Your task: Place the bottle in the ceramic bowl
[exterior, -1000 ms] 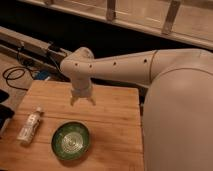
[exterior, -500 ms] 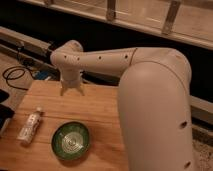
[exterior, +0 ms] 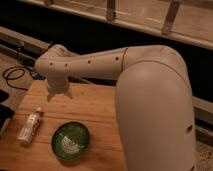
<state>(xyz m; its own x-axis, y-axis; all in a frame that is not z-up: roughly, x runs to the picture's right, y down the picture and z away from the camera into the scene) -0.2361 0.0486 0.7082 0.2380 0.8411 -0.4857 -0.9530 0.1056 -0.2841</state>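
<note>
The work surface is a wooden table (exterior: 95,107) with a plank-grain top, set in a dim room.

Item count: one ceramic bowl, one bottle, one gripper on one arm.

1. Nearest the camera, the ceramic bowl (exterior: 70,140) stands upright on the front part of the table. It is green and glossy, with paler rings inside, and nothing lies in it.
2. The bottle (exterior: 30,126) lies on its side on the table, at the picture's left of the bowl and apart from it. Its white cap points toward the far edge.
3. Farther back, the gripper (exterior: 59,93) hangs over the rear left part of the table, pointing down. Its two fingers are spread and nothing sits between them. The bottle lies nearer the camera than the gripper and toward the picture's left of it, with no contact. The bowl lies nearer the camera as well, slightly to the picture's right.
4. The white arm (exterior: 100,62) reaches in from the large body at the picture's right.
5. Beyond the table, a black cable (exterior: 15,75) lies coiled on the floor at left, and a pale railing (exterior: 150,22) crosses the background.
</note>
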